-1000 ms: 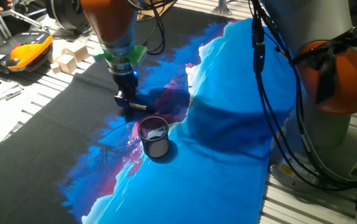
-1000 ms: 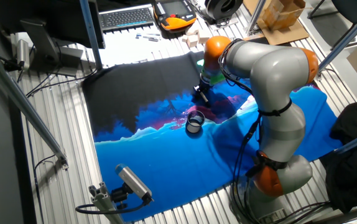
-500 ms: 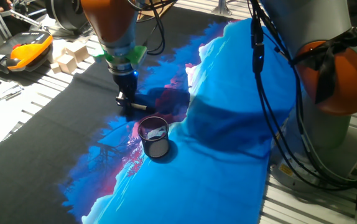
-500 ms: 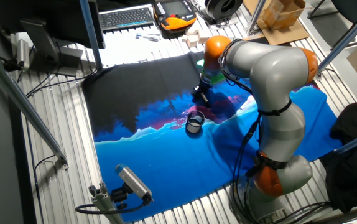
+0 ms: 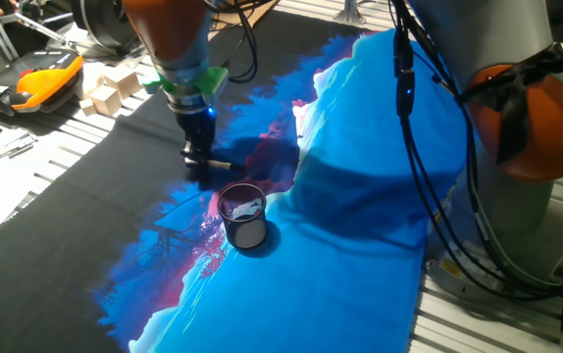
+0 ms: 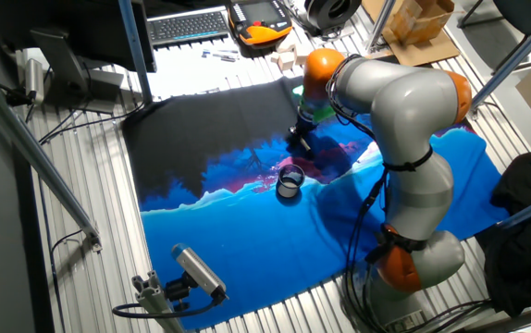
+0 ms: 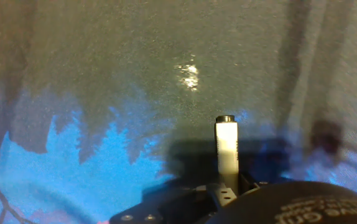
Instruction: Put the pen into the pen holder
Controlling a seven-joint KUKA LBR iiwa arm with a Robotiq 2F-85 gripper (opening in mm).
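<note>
Item: gripper (image 5: pixel 201 162). Position: low over the dark part of the cloth (image 5: pixel 360 196) that covers the desk, fingers pointing down. State: clamped on the pen (image 7: pixel 227 155); the hand view shows the white barrel with a black tip running out from between the fingers, away from the camera.

Item: pen. Location: in the gripper, at or just above the cloth; contact with the cloth cannot be told. Long axis: along the line of the fingers in the hand view. In one fixed view a short pale stub (image 5: pixel 225 169) shows beside the fingertips, pointing toward the holder's side; the true tilt cannot be settled from these views.

Item: pen holder (image 5: pixel 243 217). Location: upright on the cloth where dark meets blue, mouth open upward, the cloth's pale print showing through the mesh. Seen also in the other fixed view (image 6: pixel 290 180), near the gripper (image 6: pixel 299 141) but clearly apart from it.

Governing relation: the holder lies beside the gripper, nearer the camera and slightly right in the first fixed view, with its rim above the gripper's present tip height. Judgement: the pen needs lifting clear of the rim, carrying sideways over the mouth, and standing roughly upright before release.

Risk: a low sideways carry could knock the light mesh cup over.
</note>
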